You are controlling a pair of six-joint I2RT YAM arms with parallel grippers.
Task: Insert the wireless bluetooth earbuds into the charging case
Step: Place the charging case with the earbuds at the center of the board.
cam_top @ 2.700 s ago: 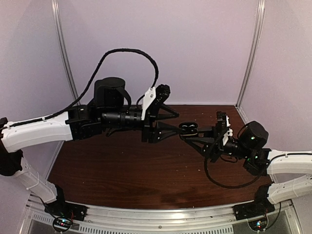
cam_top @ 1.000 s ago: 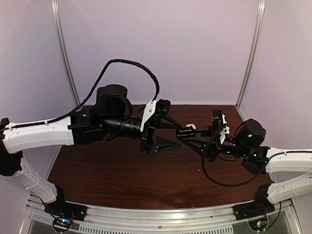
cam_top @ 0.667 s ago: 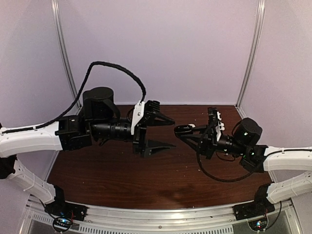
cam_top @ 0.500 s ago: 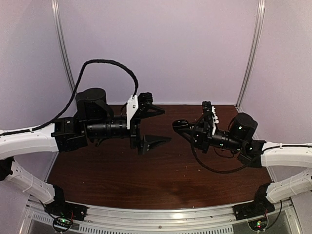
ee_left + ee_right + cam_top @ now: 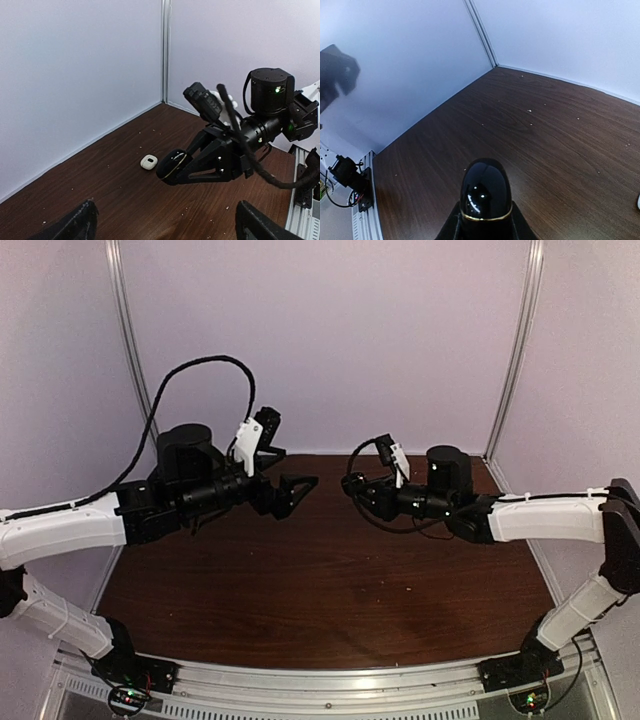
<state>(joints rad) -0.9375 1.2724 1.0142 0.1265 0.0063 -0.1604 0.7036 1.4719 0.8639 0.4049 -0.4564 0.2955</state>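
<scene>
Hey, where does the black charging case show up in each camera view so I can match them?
Top external: black charging case just right of centre, in the right gripper.
Left wrist: centre of the picture, at the tip of that gripper's fingers.
Right wrist: bottom centre, between its own fingers.
Shared landmark: the dark wooden table under it.

No words to read

No letters, numbers or brand names show in any view; the black case [image 5: 485, 197] is plain but for a thin gold line; the walls [image 5: 395, 60] and table [image 5: 545, 125] carry no writing.
</scene>
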